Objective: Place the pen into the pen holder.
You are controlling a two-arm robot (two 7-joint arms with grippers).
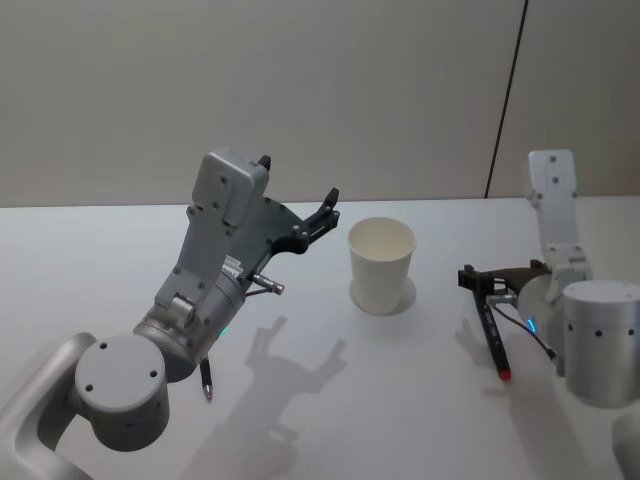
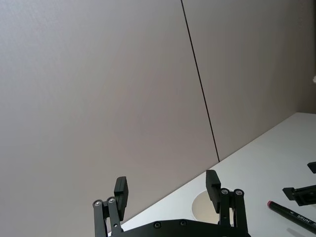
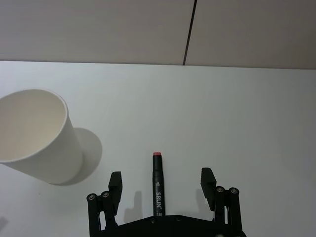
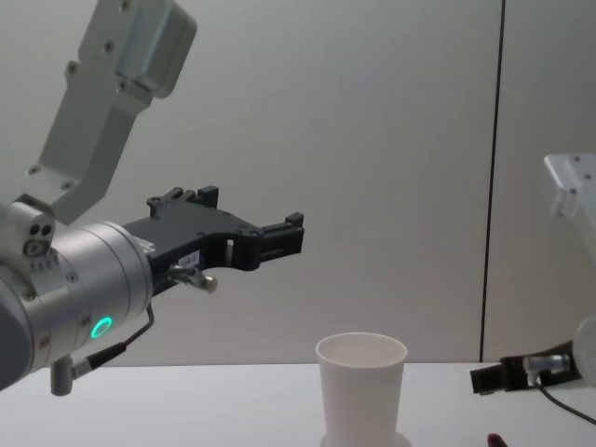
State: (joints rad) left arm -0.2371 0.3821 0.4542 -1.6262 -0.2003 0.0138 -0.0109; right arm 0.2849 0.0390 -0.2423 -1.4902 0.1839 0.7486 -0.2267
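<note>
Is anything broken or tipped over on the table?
No, nothing looks wrong. The pen holder stands upright and empty on the table. The pen lies flat to its right, apart from it, between the open fingers of the right gripper. The left gripper hangs open in the air.

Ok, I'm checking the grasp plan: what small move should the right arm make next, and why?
Probably lower the right end effector toward the black marker. Its open fingers straddle the marker, which lies flat on the table beside the white paper cup. The left end effector hangs open, raised left of the cup.
</note>
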